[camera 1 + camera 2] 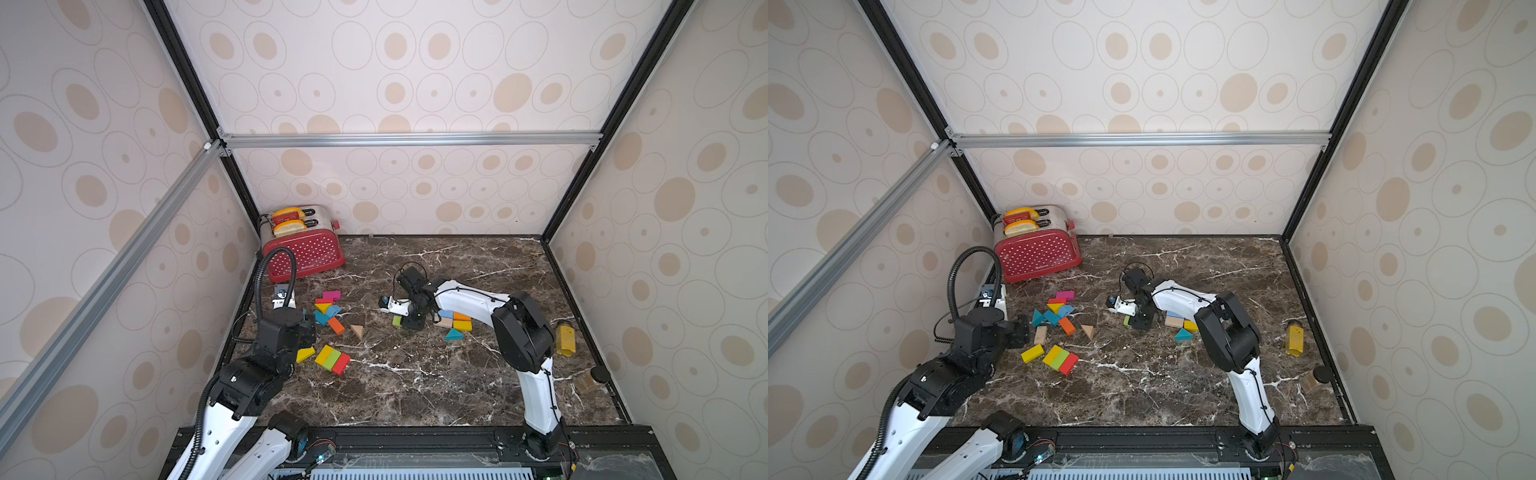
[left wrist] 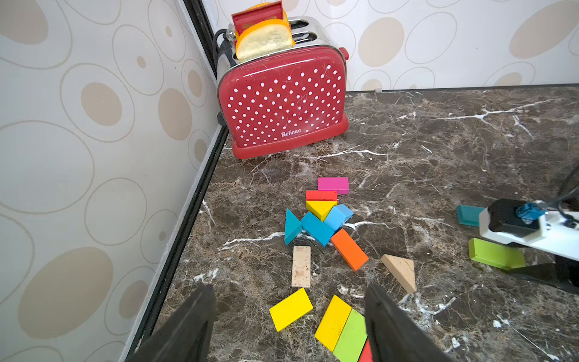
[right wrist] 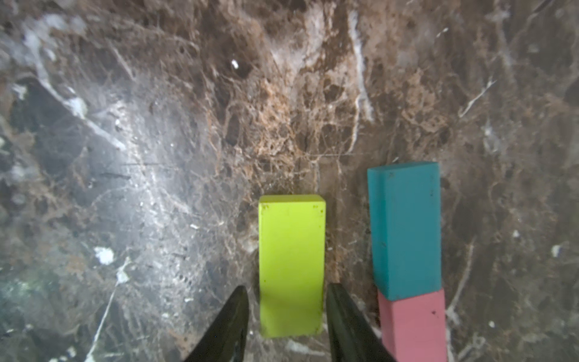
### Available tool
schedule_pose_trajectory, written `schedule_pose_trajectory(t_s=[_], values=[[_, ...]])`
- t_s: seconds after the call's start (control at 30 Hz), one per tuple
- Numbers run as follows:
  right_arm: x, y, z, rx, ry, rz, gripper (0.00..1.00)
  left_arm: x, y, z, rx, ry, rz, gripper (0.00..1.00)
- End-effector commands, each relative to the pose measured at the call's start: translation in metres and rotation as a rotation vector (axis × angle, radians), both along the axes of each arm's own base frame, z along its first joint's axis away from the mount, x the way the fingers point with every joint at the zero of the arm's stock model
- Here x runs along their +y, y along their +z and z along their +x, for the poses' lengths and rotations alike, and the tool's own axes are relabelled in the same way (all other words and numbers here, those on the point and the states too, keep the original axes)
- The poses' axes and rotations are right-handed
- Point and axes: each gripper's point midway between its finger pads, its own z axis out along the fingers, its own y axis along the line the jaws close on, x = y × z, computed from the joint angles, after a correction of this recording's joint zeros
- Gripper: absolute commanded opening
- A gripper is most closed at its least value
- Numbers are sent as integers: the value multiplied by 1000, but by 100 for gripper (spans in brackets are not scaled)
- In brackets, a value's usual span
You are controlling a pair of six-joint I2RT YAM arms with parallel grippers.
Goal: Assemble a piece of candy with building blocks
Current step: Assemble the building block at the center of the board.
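Cream walls point(image 1: 415, 62) with beige ovals enclose a brown marble desk point(image 1: 415, 386). A red toaster point(image 1: 307, 253) sits at ten o'clock.

Colourful building blocks point(image 1: 332, 359) lie in two loose clusters (lime brick point(image 3: 291, 266) beside teal brick point(image 3: 404, 228)).

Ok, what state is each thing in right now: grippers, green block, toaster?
left gripper: open, empty.
right gripper: open, jaws either side of the green block.
green block: lying flat on the table.
teal block: flat, end against the pink block.
toaster: slices standing up in both slots.
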Motion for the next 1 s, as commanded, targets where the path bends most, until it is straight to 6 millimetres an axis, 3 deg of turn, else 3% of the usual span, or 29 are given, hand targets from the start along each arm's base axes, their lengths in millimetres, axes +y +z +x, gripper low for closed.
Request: schedule_pose_trajectory(t_s=[0.0, 0.13, 0.33, 0.63, 0.97], values=[[2, 37, -4, -28, -26, 66, 45, 1, 4, 1, -12, 4, -3, 76], [-3, 42, -6, -56, -66, 104, 43, 1, 5, 1, -16, 2, -6, 76], [-8, 23, -20, -4, -64, 74, 39, 1, 5, 0, -17, 1, -8, 76], [4, 5, -46, 90, -44, 63, 26, 1, 6, 0, -20, 1, -9, 76], [0, -14, -42, 96, -61, -14, 23, 1, 5, 0, -18, -1, -8, 76]])
